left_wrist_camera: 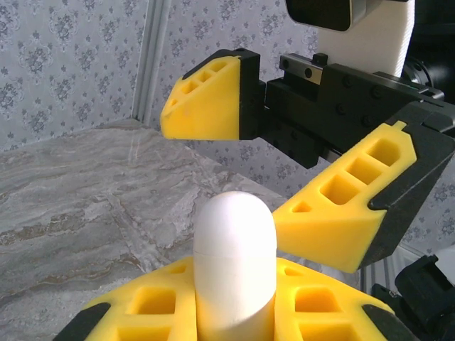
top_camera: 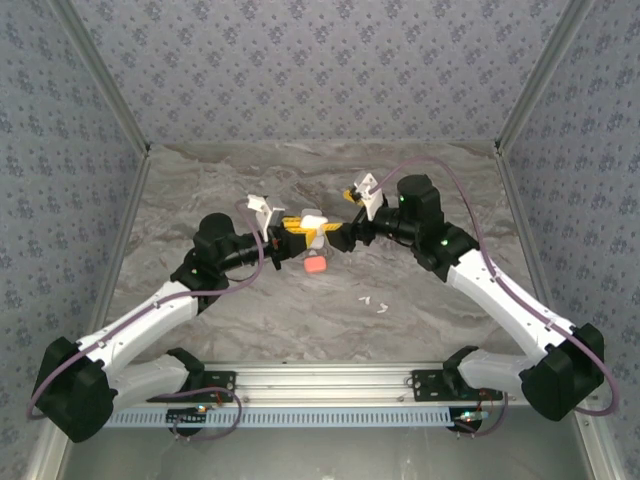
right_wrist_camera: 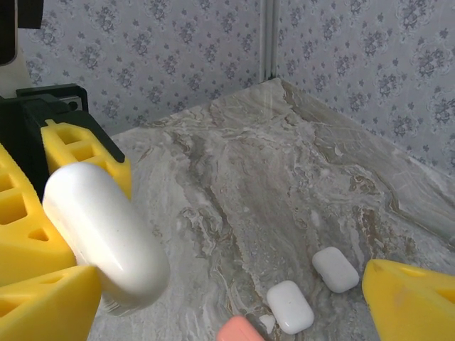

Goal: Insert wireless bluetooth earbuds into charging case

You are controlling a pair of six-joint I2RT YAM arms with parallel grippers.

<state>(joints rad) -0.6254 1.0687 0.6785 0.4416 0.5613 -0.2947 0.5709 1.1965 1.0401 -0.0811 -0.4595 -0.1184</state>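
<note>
My left gripper is shut on a white, closed charging case, which stands up between its yellow fingers. The same case hangs at the left of the right wrist view, above the table. My right gripper faces it with jaws wide open; its fingers sit above and to the right of the case, not touching it. Nothing is between the right gripper's own fingers. Two tiny white earbuds lie on the table nearer the arm bases. A small white piece lies between two cases.
On the marble table below the grippers lie an orange-pink case and two closed white cases. Patterned walls enclose the table on three sides.
</note>
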